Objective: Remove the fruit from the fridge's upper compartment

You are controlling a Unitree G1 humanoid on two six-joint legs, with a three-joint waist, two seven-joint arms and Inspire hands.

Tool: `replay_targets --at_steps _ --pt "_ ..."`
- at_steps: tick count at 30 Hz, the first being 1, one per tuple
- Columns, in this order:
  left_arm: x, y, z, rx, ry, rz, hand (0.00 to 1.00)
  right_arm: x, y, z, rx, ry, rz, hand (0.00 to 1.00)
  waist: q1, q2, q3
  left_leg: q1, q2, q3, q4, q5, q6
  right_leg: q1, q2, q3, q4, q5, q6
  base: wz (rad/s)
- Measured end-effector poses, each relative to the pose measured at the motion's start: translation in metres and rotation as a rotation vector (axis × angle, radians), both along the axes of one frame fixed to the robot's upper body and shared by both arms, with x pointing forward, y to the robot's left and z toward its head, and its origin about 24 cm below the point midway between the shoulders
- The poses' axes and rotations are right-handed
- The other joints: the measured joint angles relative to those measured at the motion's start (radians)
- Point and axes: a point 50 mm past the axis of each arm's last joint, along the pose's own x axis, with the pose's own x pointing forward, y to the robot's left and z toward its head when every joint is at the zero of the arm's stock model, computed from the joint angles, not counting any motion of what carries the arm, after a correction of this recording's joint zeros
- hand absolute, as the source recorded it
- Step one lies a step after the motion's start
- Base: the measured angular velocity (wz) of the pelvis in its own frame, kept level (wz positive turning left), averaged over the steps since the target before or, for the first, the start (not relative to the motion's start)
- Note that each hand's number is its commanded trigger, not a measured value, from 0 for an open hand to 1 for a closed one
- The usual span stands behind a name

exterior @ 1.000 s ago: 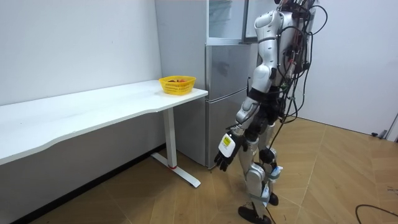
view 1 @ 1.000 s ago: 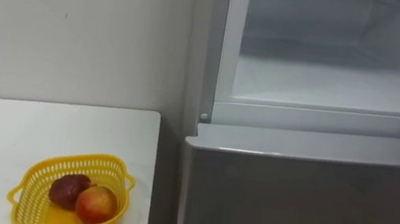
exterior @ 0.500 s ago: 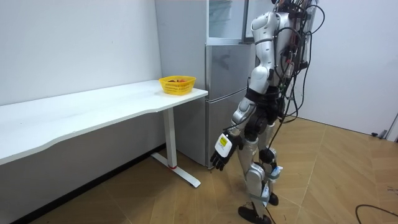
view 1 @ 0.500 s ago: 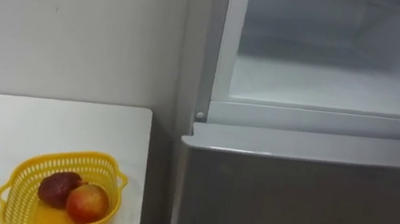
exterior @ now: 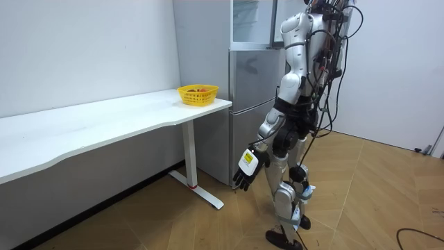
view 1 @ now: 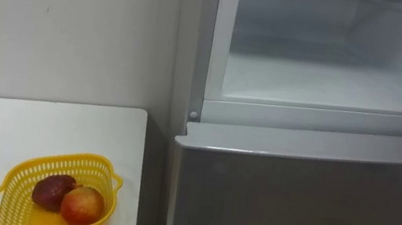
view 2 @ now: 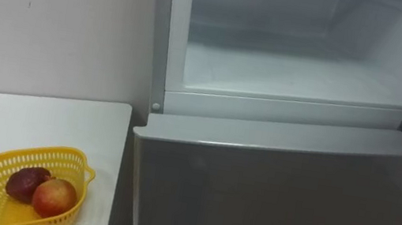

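Fingers (exterior: pixel 238 184) slack, left hand (exterior: pixel 245 167) low

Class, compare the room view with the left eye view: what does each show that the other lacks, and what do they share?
Room view: the robot standing before the fridge, its left hand hanging low, and the wooden floor. Left eye view: the open upper compartment's white shelf, and a reddish apple touching a darker fruit in the yellow basket. Both: that basket on the white table, next to the fridge.
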Motion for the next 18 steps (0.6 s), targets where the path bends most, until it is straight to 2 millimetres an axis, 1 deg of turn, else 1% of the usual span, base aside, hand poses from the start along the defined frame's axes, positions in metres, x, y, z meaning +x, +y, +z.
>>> replay_targets --at_steps 8,10,13,16,18 --pt "0.002 0.000 0.000 0.001 -0.007 -0.003 0.00 0.014 -0.002 0.021 -0.064 -0.065 0.037 0.00 0.000 -0.010 -0.0002 -0.003 0.000 0.010 0.000 0.000 0.000 -0.011 0.001 0.010 0.003 -0.001 0.001 -0.04" --pt "0.002 0.000 0.000 0.000 -0.009 -0.004 0.00 0.016 -0.004 0.029 -0.095 -0.080 0.047 0.00 0.000 -0.016 0.0036 -0.014 0.000 0.010 0.000 0.000 0.000 -0.017 0.001 0.008 0.002 0.000 0.001 0.02" --pt "-0.001 0.000 0.000 -0.010 -0.001 -0.002 0.00 0.019 -0.006 0.040 -0.126 -0.107 0.054 0.00 -0.002 -0.023 0.0029 -0.018 0.000 0.009 0.000 0.000 0.000 -0.018 0.001 0.009 0.001 0.000 0.001 0.00" --pt "-0.004 0.001 0.000 -0.011 0.006 0.008 0.00 0.022 -0.005 0.051 -0.169 -0.145 0.075 0.00 0.002 -0.022 0.0022 -0.020 0.000 0.009 0.000 0.000 0.000 -0.017 0.002 0.010 0.002 0.000 0.000 0.00" --pt "-0.009 0.001 -0.001 -0.007 0.022 0.020 0.00 0.021 -0.006 0.054 -0.176 -0.155 0.069 0.00 0.002 -0.021 0.0016 -0.019 0.001 0.010 -0.001 0.000 0.000 -0.016 0.002 0.007 0.003 0.001 0.000 -0.02"
